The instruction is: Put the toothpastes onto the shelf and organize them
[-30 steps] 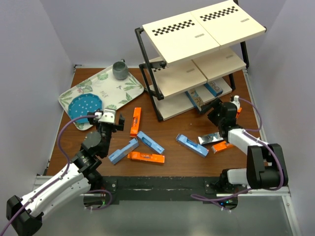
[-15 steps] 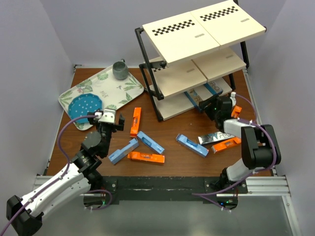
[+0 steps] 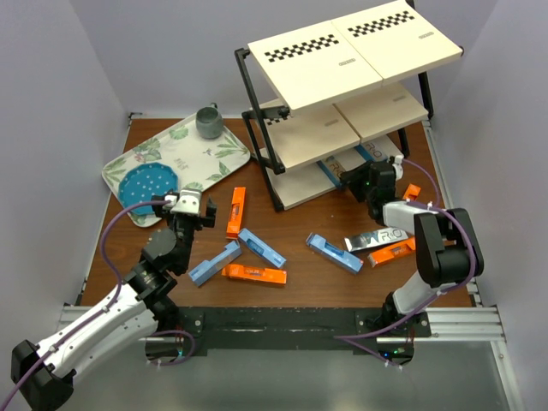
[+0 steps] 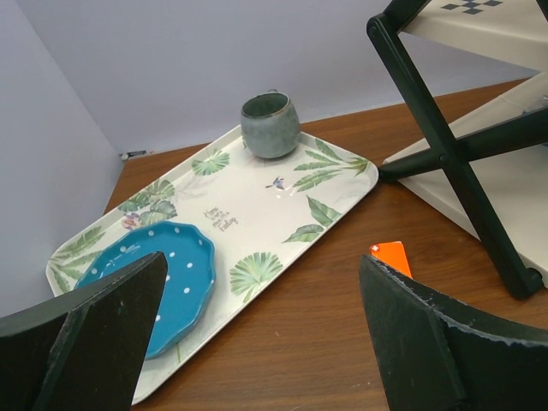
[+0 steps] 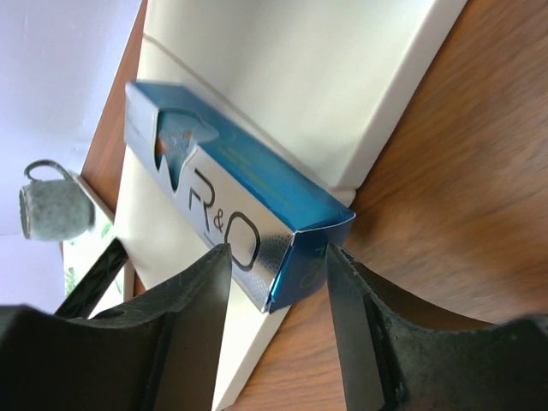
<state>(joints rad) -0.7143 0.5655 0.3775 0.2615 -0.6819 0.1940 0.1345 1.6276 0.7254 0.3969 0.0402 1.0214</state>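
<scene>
The shelf [image 3: 342,60] stands at the back right, and its cream bottom board also shows in the right wrist view [image 5: 282,77]. My right gripper [image 3: 360,181] is at that board, closing on the near end of a blue and silver carton [image 5: 231,180] that lies on the board with its end over the edge. A second carton [image 3: 374,154] lies further back on the same board. Several cartons lie on the table: orange [image 3: 235,211], blue [image 3: 262,247], blue [image 3: 334,253], silver [image 3: 375,238]. My left gripper [image 3: 190,205] is open and empty above the table.
A leaf-patterned tray [image 3: 227,154] at the back left holds a grey cup [image 3: 208,122] and a blue dotted plate [image 3: 147,184]. The left wrist view shows the tray [image 4: 257,197], the shelf's black leg [image 4: 445,163] and an orange carton's end [image 4: 392,255].
My right gripper has moved a little left and back toward the shelf's bottom board. The left arm has not moved.
</scene>
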